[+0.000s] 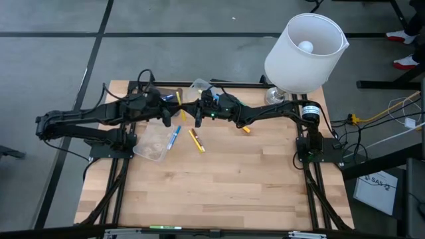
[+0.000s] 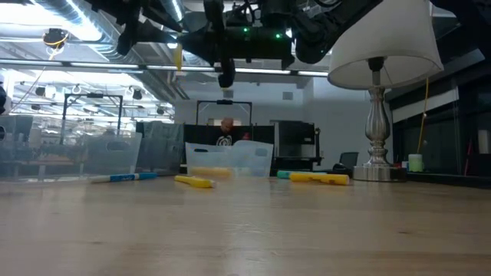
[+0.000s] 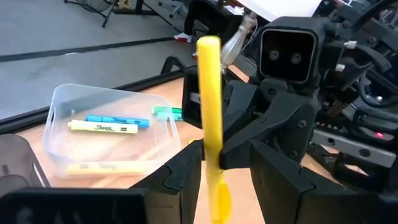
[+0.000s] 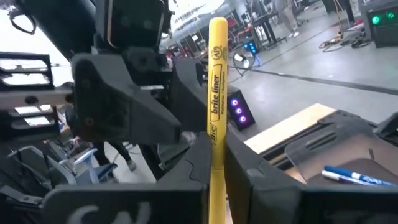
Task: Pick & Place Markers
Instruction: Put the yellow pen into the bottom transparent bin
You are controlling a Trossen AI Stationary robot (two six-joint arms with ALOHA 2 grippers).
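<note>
A yellow marker (image 4: pixel 217 81) stands almost upright in the air over the far middle of the table (image 1: pixel 219 179), between my two grippers. My right gripper (image 4: pixel 216 168) comes in from the right and is shut on it. My left gripper (image 3: pixel 224 186) faces it from the left and is open. Its fingers stand on either side of the marker's lower part (image 3: pixel 217 186), with a gap showing on one side. On the table lie a blue marker (image 1: pixel 174 136), a yellow one (image 1: pixel 196 141) and an orange one (image 1: pixel 246 130). My right gripper pinches the yellow marker's barrel just below the printed label (image 4: pixel 216 146) between its two fingers. The fingers reach in about level from the table's right side and lie across the marker. The marker stands near upright, lifted clear of the table.
A clear container (image 1: pixel 153 143) sits on the table under my left arm. A second clear container (image 3: pixel 106 124) at the far edge holds yellow and blue markers. A white-shaded lamp (image 1: pixel 302 53) stands at the far right corner. The near half of the table shows bare wood.
</note>
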